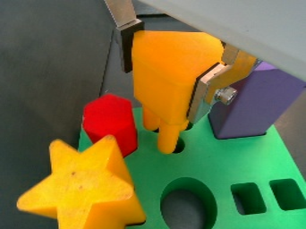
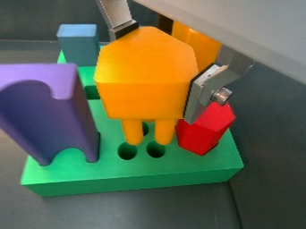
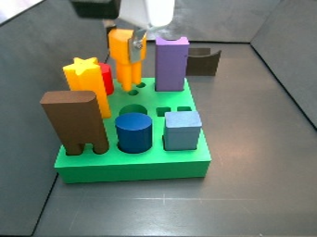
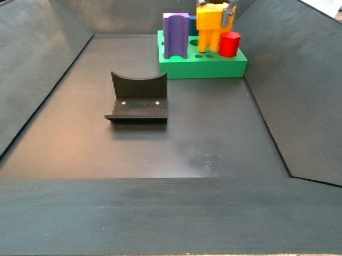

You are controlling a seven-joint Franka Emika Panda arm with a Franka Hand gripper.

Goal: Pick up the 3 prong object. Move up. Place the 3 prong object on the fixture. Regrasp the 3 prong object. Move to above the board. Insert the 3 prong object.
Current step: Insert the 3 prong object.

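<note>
You're at the insert step: gripper (image 2: 165, 85) clamped on the 3 prong object (image 2: 146, 73), prongs still above the board (image 2: 131, 174) holes, so push straight down.

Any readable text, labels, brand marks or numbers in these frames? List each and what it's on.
None: no text, label, number or sign shows in any view.
The gripper, shut on the 3 prong object above the board, shows bare silver plates.
The board, the fixture and the purple block, red block and yellow star block are plain coloured surfaces.
</note>
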